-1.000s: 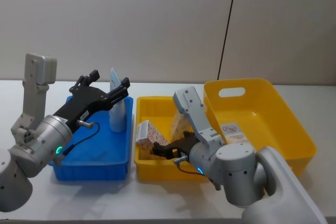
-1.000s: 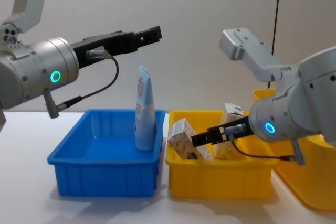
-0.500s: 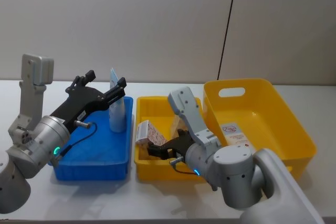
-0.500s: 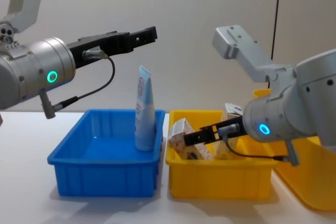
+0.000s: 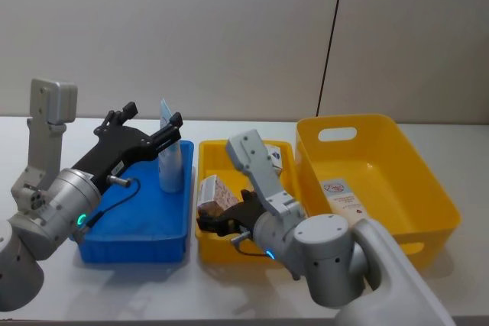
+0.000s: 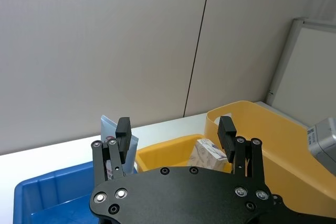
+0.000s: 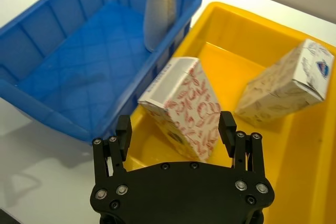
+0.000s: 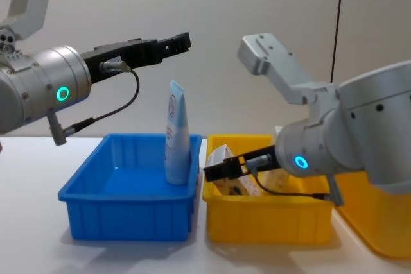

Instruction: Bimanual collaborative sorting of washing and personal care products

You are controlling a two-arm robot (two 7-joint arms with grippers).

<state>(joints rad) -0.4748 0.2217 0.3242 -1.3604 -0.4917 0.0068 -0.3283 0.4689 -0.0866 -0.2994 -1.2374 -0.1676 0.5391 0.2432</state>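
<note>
- Hovering the left gripper (image 8: 181, 41) over the blue bin (image 8: 128, 222), jaws spread wide, gripping nothing.
- Standing upright against that bin's right wall: a pale-blue tube (image 8: 176, 136), below the gripper and apart from it.
- Reaching the right gripper (image 7: 175, 123) into the small yellow bin (image 8: 270, 226), jaws wide apart around a tilted cream box (image 7: 184, 108), seemingly not yet touching it.
- Standing farther back in the same bin: a second box (image 7: 286, 85).
- Resting in the large yellow bin (image 5: 428, 188): probably a flat tube with a red logo (image 5: 340, 192).
</note>
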